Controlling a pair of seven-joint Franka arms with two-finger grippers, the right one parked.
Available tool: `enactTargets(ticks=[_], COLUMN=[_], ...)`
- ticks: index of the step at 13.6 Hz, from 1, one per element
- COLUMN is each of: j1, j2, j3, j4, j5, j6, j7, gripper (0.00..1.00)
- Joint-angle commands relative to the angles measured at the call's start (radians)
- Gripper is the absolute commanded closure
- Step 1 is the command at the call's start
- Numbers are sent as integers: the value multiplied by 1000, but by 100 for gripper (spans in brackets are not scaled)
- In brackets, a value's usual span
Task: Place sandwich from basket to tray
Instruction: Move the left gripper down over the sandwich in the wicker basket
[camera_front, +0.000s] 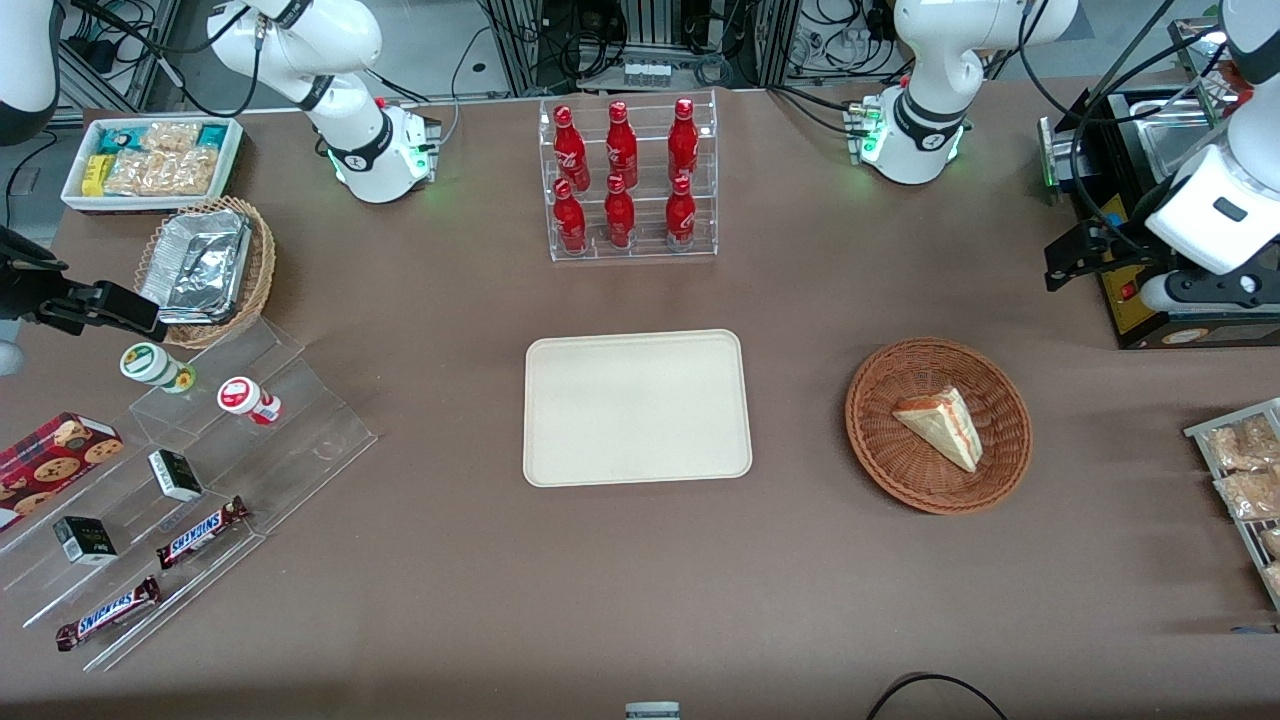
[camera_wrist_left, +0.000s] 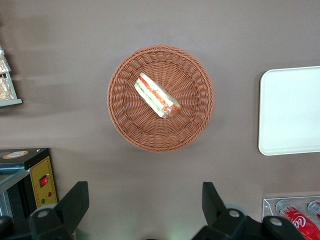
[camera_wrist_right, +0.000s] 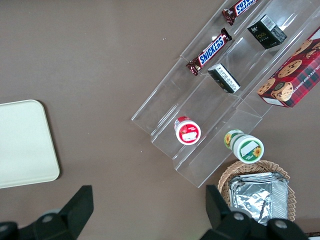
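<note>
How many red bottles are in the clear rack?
6 red bottles stand in the rack: three on its upper row, three on the lower row nearer the tray. None look hidden. The open pincer hovers beside the basket.

Sandwich (camera_front: 941, 427) in basket (camera_front: 880, 440), tray (camera_front: 637, 408) beside.

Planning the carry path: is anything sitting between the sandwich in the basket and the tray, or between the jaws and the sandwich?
Nothing visible. The sandwich lies alone in the basket, with only bare tablecloth between it and the tray. The gripper hangs open above the table beside the basket, with clear air down to the sandwich.
</note>
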Motion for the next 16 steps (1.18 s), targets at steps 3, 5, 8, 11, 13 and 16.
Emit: enactTargets(ticks=[3, 5, 8, 11, 13, 16], j1=[-5, -6, -5, -5, -6, -6], j2=[19, 62, 77, 88, 76, 51], j3=[3, 2, 2, 3, 2, 2], j4=[26, 21, -72, -212, -317, -476], j5=[4, 47, 55, 41, 44, 44], j6=[-19, -5, 99, 287, 410, 606], j7=[-28, -34, -69, -250, -350, -508], gripper=[0, 0, 0, 0, 0, 0])
